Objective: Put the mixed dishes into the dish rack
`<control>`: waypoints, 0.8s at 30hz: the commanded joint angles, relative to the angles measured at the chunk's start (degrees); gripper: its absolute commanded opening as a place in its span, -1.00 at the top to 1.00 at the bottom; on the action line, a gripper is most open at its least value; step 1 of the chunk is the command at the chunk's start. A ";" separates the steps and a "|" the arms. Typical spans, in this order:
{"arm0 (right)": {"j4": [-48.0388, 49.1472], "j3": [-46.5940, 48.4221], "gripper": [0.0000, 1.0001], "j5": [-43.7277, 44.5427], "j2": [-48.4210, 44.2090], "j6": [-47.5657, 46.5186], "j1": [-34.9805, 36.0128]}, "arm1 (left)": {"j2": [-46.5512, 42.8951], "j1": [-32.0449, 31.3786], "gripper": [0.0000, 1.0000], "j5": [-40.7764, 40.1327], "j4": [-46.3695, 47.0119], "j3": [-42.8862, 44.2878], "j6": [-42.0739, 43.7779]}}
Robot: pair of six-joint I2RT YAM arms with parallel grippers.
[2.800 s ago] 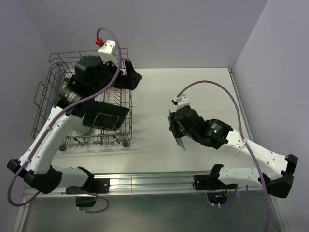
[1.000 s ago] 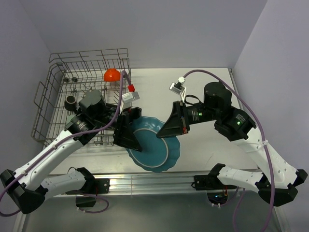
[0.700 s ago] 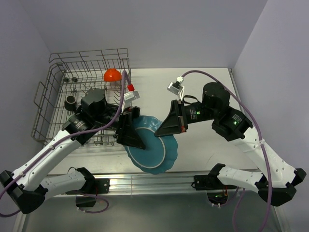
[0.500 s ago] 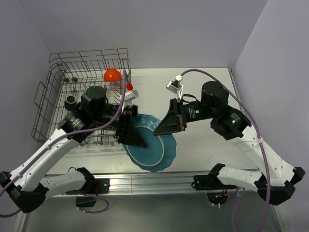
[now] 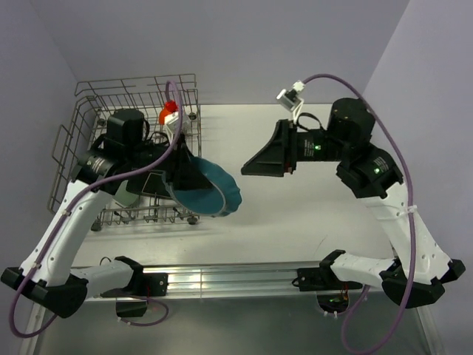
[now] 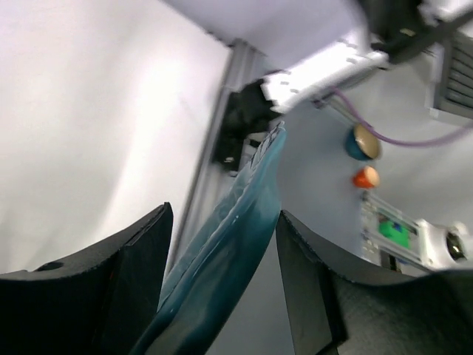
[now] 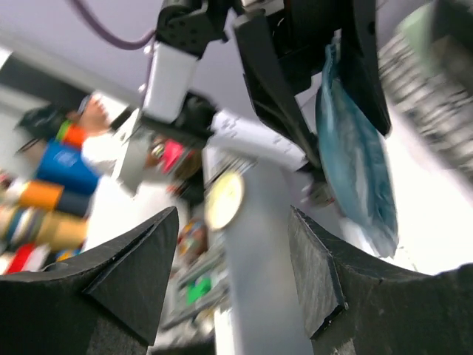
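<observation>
Around: rack [image 5: 137, 80] corner under plate [image 5: 211, 191]; bowl [image 5: 167, 113] beyond.
Plate: tilted on edge — long axis slanting outward.
My left pincer [image 5: 185, 174]: clamped on plate.
My right pincer [image 5: 255, 167]: wide, bare.

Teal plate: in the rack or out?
Out, not slotted: the left end effector grips the teal plate tilted at the right edge of the rack, partly over the table. Wire contact: cannot tell.

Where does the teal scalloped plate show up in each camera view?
Top external: teal plate centre-left, at the dish rack's right edge.
Left wrist: edge-on, lower middle.
Right wrist: upper right.
Shared landmark: the left gripper clamping it.
</observation>
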 commanded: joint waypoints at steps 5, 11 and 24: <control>-15.11 6.18 -0.37 5.73 -2.59 -11.33 -8.68 | 8.01 7.52 1.00 -5.27 -0.80 14.49 8.17; -21.98 2.94 -0.36 7.84 -3.38 -15.64 -9.21 | 15.74 11.93 1.00 -3.95 4.30 22.50 6.94; -32.42 3.01 -0.32 25.75 -4.17 -22.67 -6.76 | 31.58 25.64 1.00 -6.84 1.05 42.46 15.28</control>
